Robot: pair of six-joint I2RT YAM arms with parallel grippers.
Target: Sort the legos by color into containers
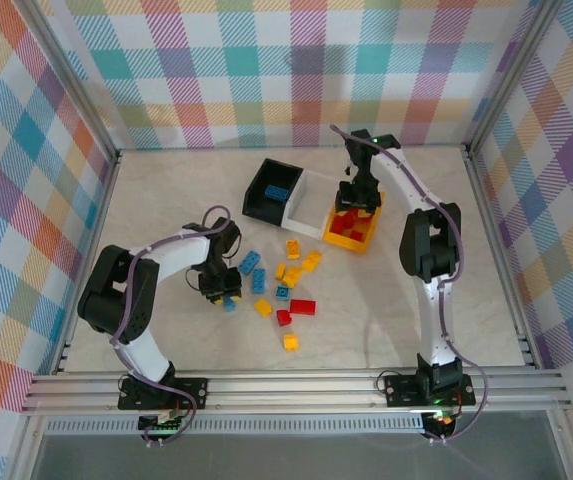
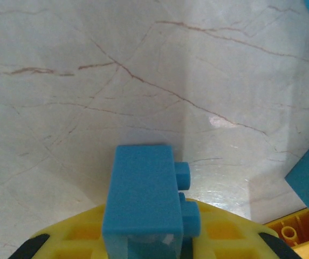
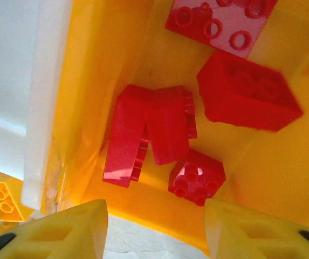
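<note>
Clamps blue brick (image 2: pixel 143 199) in L gripper (image 1: pixel 224 288), studs sideways, low over surface (image 2: pixel 89 108), left of loose bricks (image 1: pixel 288 272); touching or not, can't tell. Hangs R gripper (image 3: pixel 154 232) w/ fingers (image 3: pixel 62 232) apart, empty, over yellow bin (image 3: pixel 89 65); red bricks (image 3: pixel 165 129) inside. Looks light, stiff, slick plastic, no give, prob. not fragile. Best pinched across flat sides, mid-body, not on studs; could twist or pop out if taken near a corner. Belongs, prob., in black bin (image 1: pixel 256 192), w/ blue piece (image 1: pixel 278 192) already there.
</note>
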